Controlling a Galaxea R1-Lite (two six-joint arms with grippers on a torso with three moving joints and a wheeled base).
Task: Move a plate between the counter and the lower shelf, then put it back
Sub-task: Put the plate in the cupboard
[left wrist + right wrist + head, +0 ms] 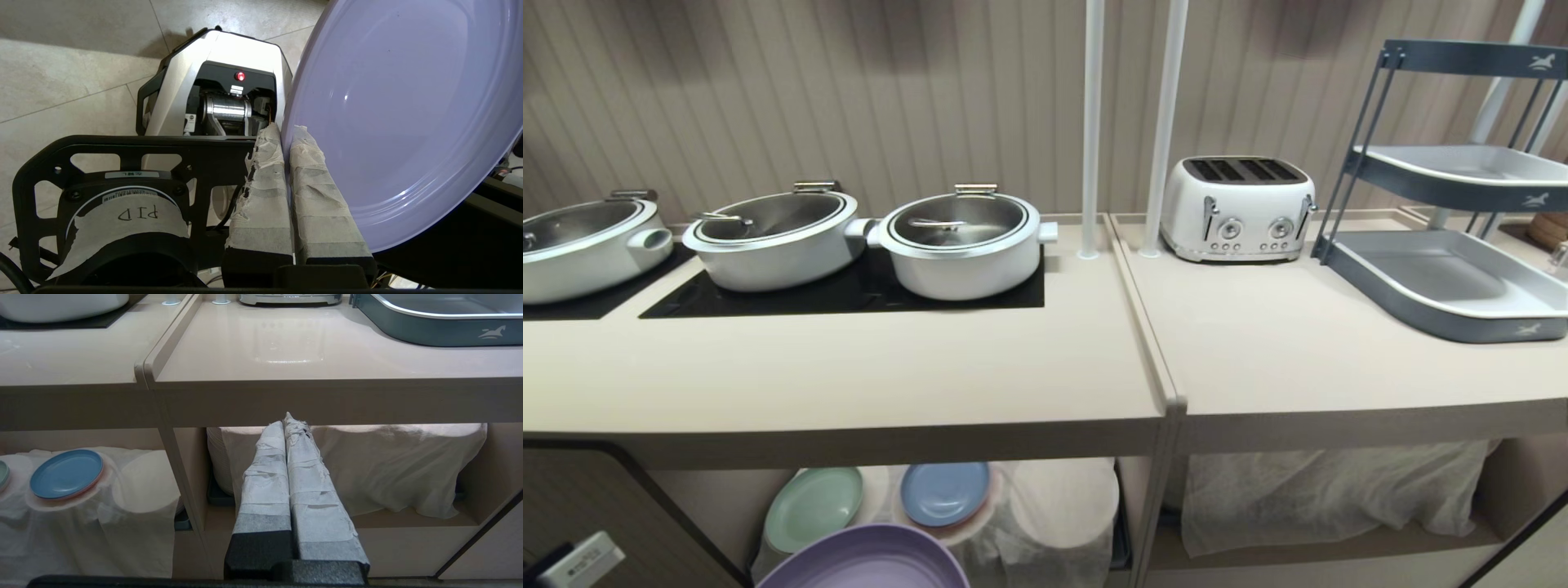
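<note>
The left gripper (pixel 286 132) pinches the plate (pixel 400 114) by its rim (fingers fully closed).

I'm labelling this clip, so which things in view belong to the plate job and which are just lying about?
Part of the job:
- lilac plate, clamped by its rim in the left pincer
- counter
- lower shelf with the draped cloth

Just there:
- three pots
- toaster
- grey tray rack
- mint-green plate
- blue plate
- right pincer, shut and idle
</note>
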